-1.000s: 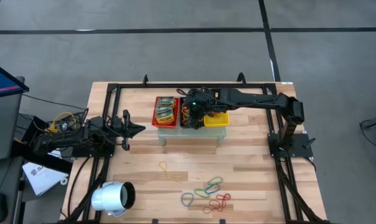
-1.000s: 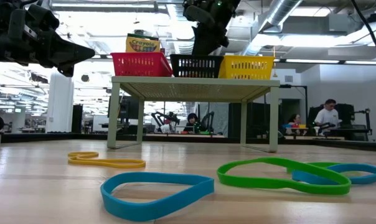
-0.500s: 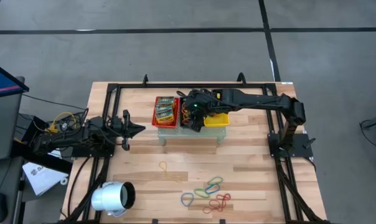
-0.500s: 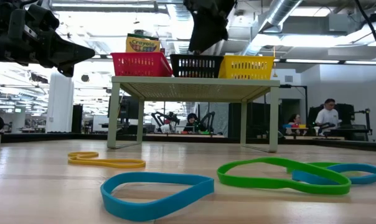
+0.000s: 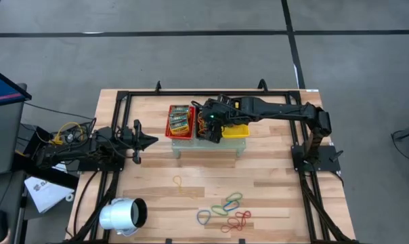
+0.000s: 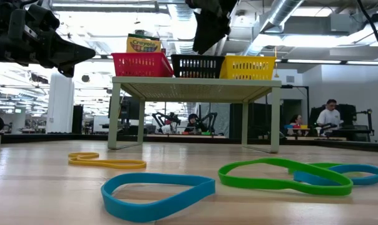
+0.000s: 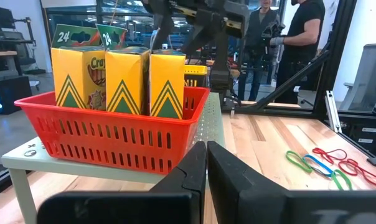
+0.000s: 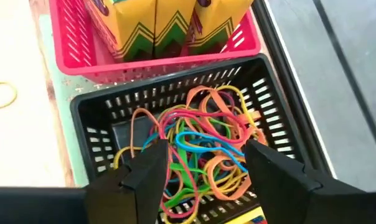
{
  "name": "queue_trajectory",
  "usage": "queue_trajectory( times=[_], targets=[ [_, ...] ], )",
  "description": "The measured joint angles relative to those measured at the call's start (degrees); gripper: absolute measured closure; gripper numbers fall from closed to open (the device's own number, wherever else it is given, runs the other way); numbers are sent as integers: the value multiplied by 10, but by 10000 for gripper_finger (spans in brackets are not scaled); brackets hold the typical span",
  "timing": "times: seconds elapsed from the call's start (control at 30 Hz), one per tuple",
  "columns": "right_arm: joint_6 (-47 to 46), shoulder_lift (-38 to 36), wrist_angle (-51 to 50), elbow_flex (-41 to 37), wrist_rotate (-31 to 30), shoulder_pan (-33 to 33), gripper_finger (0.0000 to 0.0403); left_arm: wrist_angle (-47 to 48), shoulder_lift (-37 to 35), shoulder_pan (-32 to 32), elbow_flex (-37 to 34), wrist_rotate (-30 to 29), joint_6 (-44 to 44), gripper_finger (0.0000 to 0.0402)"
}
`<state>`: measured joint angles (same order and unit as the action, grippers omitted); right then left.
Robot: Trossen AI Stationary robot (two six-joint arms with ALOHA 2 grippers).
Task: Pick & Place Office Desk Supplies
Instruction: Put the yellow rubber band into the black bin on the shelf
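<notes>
The right gripper [image 8: 203,171] hangs just above the black basket [image 8: 281,134], which stands in the middle of the small raised shelf [image 6: 195,81]. Its two fingers [image 8: 147,168] are spread apart and nothing is between them; a tangled heap of rubber bands [image 8: 200,155] lies on the floor of the basket directly below. My judgement is that a band is just released here, though no band can be seen falling.

The left gripper [image 7: 205,163] waits at the 9 o'clock side of the table [image 5: 272,176], with its fingers pressed together and empty.

The red basket [image 7: 113,130], next to the black one, holds the green-yellow crayon packets [image 7: 122,78] standing upright side by side. The yellow basket [image 6: 248,65] is on the other side of the black one; the arm covers most of it from above, so I cannot tell what is inside.

Several bands are still on the table. A single yellow band [image 5: 178,181] lies near the centre, and a loose group of green, blue and red bands [image 5: 228,210] lies toward 5 o'clock of the table. No packet is seen on the table surface.

So the packets seem finished and many bands are already sorted, but at least six or seven loops remain. I think the task is well over half done.
</notes>
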<state>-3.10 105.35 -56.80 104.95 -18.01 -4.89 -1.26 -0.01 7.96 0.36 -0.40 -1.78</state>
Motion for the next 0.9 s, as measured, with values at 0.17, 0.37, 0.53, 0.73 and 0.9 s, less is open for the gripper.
queue_trajectory(
  times=[0.17,0.37,0.53,0.73,0.9],
  targets=[
    [-38,-1,18,0,63,25,196,0,0,0,0,0,0,394],
    [-56,43,60,0,74,111,203,0,0,0,0,0,0,394],
    [-77,141,80,47,77,165,208,1,0,0,0,0,0,394],
    [-66,291,22,175,111,195,192,1,0,0,0,0,0,394],
    [-59,390,-22,292,149,207,176,1,0,0,0,0,0,394]
  ],
)
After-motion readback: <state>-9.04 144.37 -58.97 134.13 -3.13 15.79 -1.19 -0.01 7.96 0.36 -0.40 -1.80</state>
